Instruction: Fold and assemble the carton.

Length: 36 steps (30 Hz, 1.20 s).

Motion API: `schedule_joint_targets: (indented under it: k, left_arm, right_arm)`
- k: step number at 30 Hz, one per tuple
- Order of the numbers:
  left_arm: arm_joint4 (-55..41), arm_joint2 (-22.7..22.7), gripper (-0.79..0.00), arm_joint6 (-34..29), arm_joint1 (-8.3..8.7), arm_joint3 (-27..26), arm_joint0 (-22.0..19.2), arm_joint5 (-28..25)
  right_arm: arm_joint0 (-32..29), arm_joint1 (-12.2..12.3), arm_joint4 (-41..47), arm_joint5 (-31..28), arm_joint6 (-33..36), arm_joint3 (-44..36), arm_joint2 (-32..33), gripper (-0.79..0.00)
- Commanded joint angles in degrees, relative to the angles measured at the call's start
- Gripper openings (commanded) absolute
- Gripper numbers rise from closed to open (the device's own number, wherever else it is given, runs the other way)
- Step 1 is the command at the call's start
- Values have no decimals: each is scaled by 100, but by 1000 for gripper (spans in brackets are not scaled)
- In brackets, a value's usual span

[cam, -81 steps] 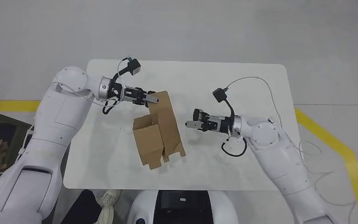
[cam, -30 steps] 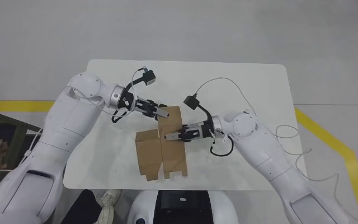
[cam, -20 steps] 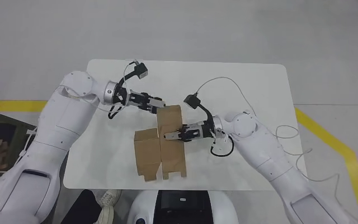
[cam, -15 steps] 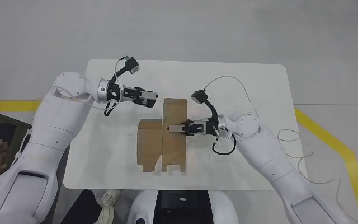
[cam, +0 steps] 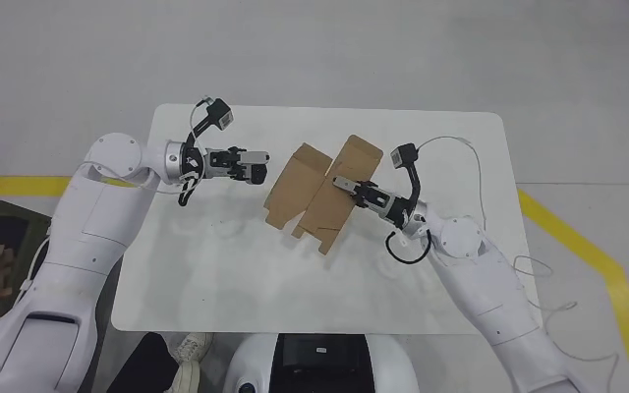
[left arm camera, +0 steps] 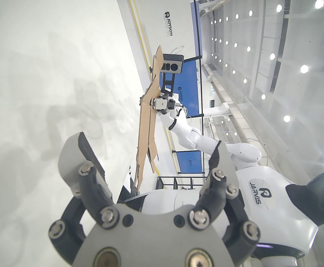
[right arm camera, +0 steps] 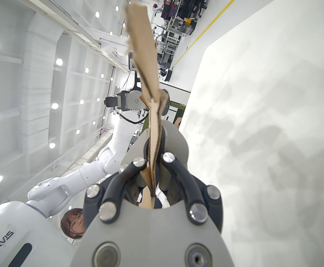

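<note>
This is looking like an industrial robotics lab or a factory test hall, not a home or an office. A very high white ceiling (left arm camera: 253, 50) is running overhead, with rows of round lamps (left arm camera: 304, 68) shining down from it (a gridded white roof of the same kind is showing in the right wrist view). Yellow safety lines (cam: 29, 185) are crossing the smooth grey floor (cam: 295, 49) on both sides of the plain white table (cam: 442, 285) with its rounded corners. Blue wall panels (left arm camera: 191, 83) are standing along one side of the hall, and racks of machinery (right arm camera: 177, 15) are crowding the background beyond a corner of the table.
</note>
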Motion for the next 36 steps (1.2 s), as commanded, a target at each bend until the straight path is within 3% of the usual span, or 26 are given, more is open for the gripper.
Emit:
schedule_joint_targets:
  k: [1,13,25,36]
  left_arm:
    - [1,1,0,-3,0,2,-2,-3]
    - [1,1,0,-3,0,2,-2,-3]
    - [80,64,0,756,-51,-202,273,446]
    - [-13,261,0,1069,-184,-150,259,671]
  right_arm:
    - [2,-1,3,-3,3,3,-2,-785]
    - [2,-1,3,-3,3,3,-2,-785]
    - [-600,-64,213,1045,-1457,-830,115,-785]
    - [-741,-173,151,1435,-2087,-1082,-43,-785]
